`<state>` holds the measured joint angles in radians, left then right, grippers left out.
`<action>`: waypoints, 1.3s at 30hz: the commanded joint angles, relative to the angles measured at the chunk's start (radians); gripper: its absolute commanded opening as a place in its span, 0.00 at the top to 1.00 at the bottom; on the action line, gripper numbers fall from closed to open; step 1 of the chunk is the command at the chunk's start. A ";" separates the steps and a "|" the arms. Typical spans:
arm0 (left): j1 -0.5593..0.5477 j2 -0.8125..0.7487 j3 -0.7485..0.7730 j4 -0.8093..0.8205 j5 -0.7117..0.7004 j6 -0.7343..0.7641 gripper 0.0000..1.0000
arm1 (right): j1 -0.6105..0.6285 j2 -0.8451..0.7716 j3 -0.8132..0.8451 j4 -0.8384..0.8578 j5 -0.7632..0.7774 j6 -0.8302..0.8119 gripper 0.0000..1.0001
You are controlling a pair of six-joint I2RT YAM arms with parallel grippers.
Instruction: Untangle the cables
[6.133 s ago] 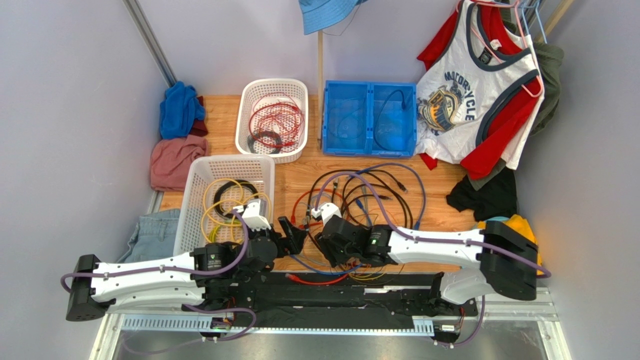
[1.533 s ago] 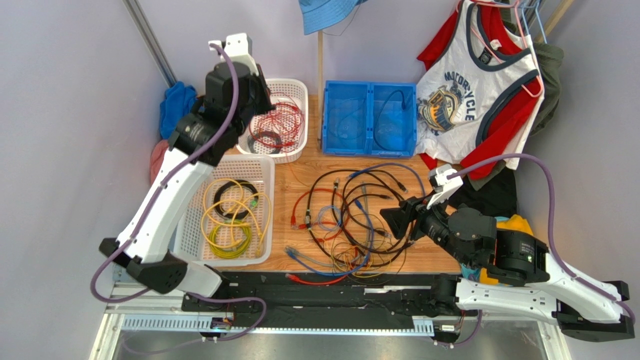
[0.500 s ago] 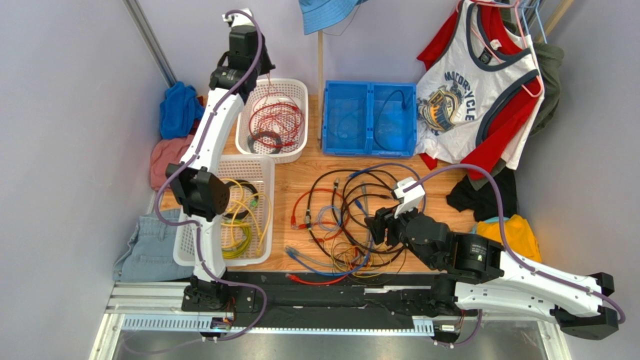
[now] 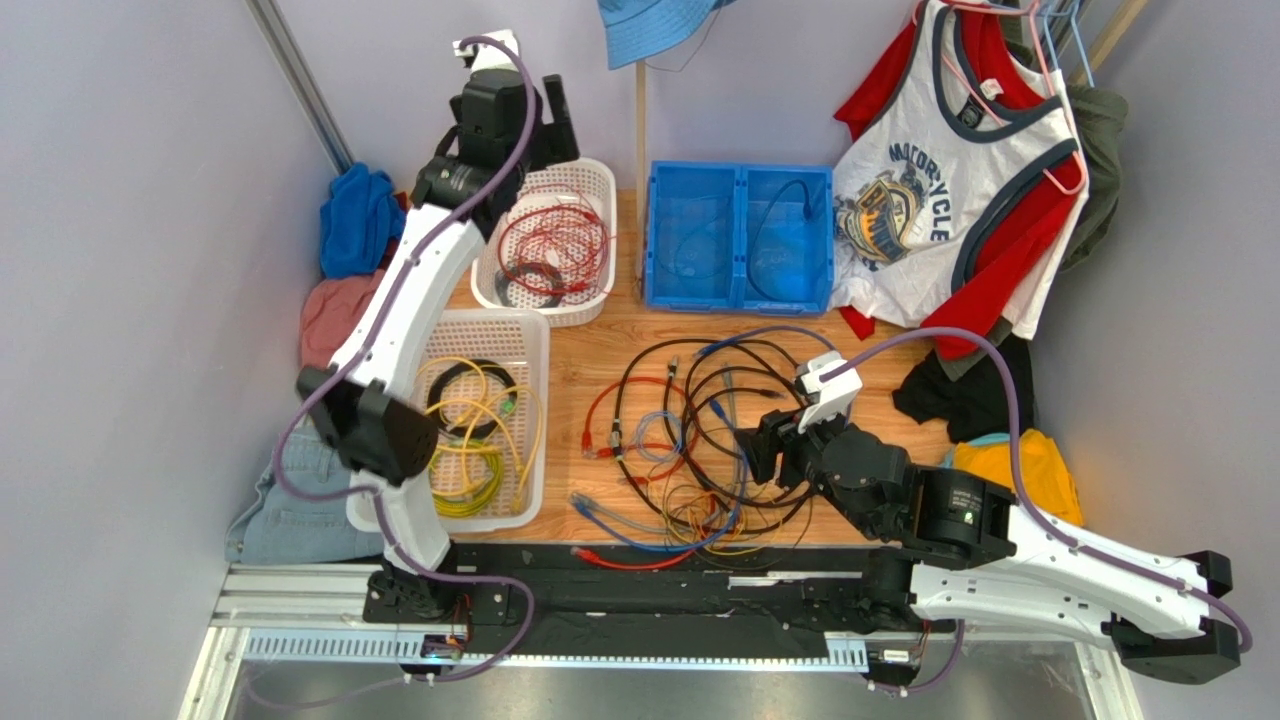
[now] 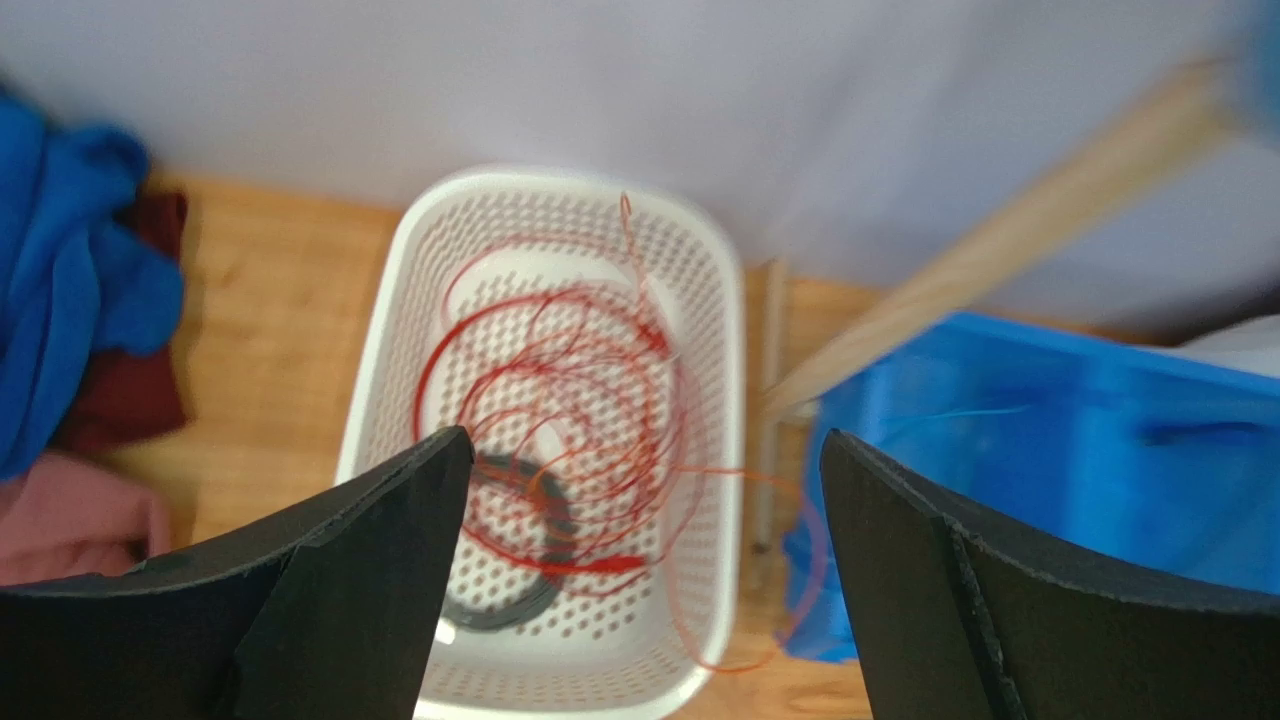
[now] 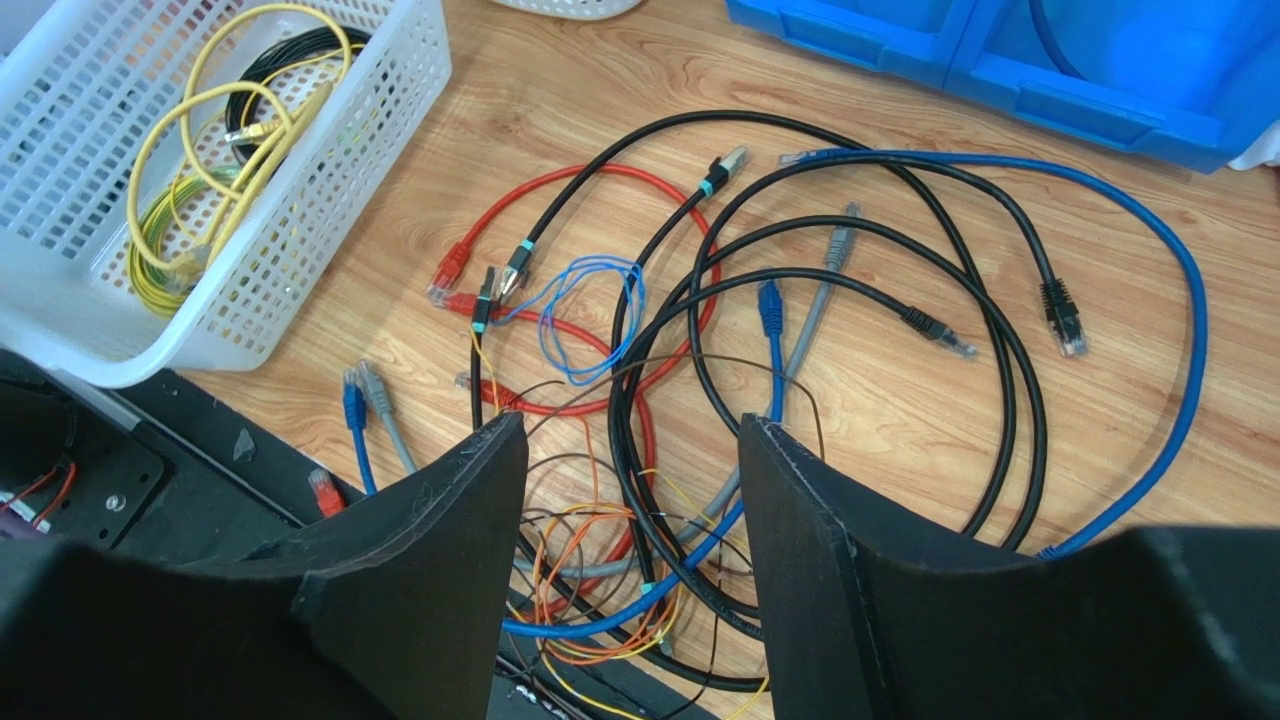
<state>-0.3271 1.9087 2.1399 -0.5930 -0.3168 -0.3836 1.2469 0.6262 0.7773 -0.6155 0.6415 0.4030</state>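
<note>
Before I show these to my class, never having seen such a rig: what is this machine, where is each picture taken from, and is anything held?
A white left arm and right arm, both robots, are bolted at the near edge of a table. The wide picture looks down from above and behind; the others come from cameras on each wrist, dark fingers showing. The left tool hangs open over a white basket of red cables, holding nothing. The right tool is open, empty, above the tangled heap of cables. Another basket holds yellow cables.
</note>
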 commanded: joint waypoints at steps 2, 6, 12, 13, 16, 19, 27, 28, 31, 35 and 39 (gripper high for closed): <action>-0.249 -0.399 -0.222 0.197 -0.078 0.097 0.05 | -0.003 -0.020 -0.003 0.023 0.078 0.051 0.43; -0.412 -0.592 -0.632 0.309 -0.053 0.011 0.04 | -0.004 -0.017 -0.024 0.019 0.067 0.089 0.43; -0.674 -0.686 -0.946 0.282 -0.189 -0.110 0.04 | -0.006 0.001 -0.081 -0.024 0.037 0.197 0.43; -0.708 -0.682 -0.968 0.265 -0.212 -0.132 0.04 | -0.004 0.001 -0.104 -0.018 0.032 0.207 0.43; -0.734 -0.677 -1.060 0.245 -0.174 -0.222 0.04 | -0.006 0.001 -0.133 0.016 0.035 0.235 0.44; -0.750 -0.683 -1.155 0.301 -0.136 -0.284 0.07 | -0.006 0.009 -0.173 0.040 0.058 0.263 0.44; -0.750 -0.541 -1.266 0.490 -0.076 -0.364 0.13 | -0.007 0.020 -0.179 0.011 0.064 0.324 0.45; -0.750 -0.515 -1.258 0.505 -0.077 -0.356 0.14 | -0.007 0.011 -0.174 -0.004 0.064 0.329 0.45; -0.735 -0.407 -1.207 0.539 -0.059 -0.354 0.19 | -0.007 -0.031 -0.159 -0.042 0.069 0.339 0.45; -0.699 -0.307 -1.154 0.567 -0.002 -0.396 0.32 | -0.007 -0.085 -0.153 -0.076 0.067 0.350 0.45; -0.690 -0.252 -1.144 0.575 0.010 -0.423 0.39 | -0.007 -0.115 -0.156 -0.101 0.075 0.356 0.45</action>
<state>-1.0298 1.6386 0.9463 -0.0772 -0.3347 -0.7586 1.2423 0.5373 0.5850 -0.6914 0.6815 0.7254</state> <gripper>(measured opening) 0.639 0.549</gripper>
